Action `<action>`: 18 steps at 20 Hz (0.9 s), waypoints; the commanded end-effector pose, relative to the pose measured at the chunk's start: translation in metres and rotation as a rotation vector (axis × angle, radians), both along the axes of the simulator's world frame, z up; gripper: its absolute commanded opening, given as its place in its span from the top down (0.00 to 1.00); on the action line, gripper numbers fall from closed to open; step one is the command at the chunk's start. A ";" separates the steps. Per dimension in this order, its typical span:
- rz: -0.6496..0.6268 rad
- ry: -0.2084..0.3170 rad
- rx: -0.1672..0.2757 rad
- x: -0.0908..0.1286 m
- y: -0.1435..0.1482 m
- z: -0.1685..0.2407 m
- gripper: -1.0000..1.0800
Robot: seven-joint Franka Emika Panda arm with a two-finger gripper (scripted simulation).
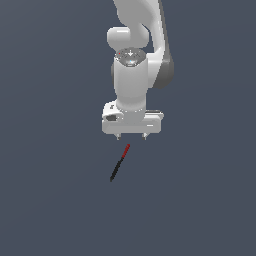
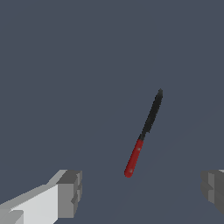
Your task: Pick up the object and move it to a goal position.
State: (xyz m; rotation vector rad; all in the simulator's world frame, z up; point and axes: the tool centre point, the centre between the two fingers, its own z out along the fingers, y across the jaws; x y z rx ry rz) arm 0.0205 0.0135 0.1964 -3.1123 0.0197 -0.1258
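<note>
I judge this the approach step: my hand [image 1: 131, 136], fingers apart and holding nothing, hangs over the red end of the object [image 1: 119, 163] lying on the grey surface [image 1: 50, 200], so next I must centre and descend.

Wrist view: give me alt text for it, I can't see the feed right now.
A thin rod, black at one end and red at the other, lies slanted on a plain grey floor. The open gripper shows two grey fingers apart, not touching it.
</note>
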 end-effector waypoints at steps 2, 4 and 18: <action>-0.051 0.012 0.002 0.004 -0.006 -0.017 0.04; -0.091 0.021 0.003 0.006 -0.011 -0.030 0.04; -0.378 0.080 -0.006 0.015 -0.046 -0.128 0.04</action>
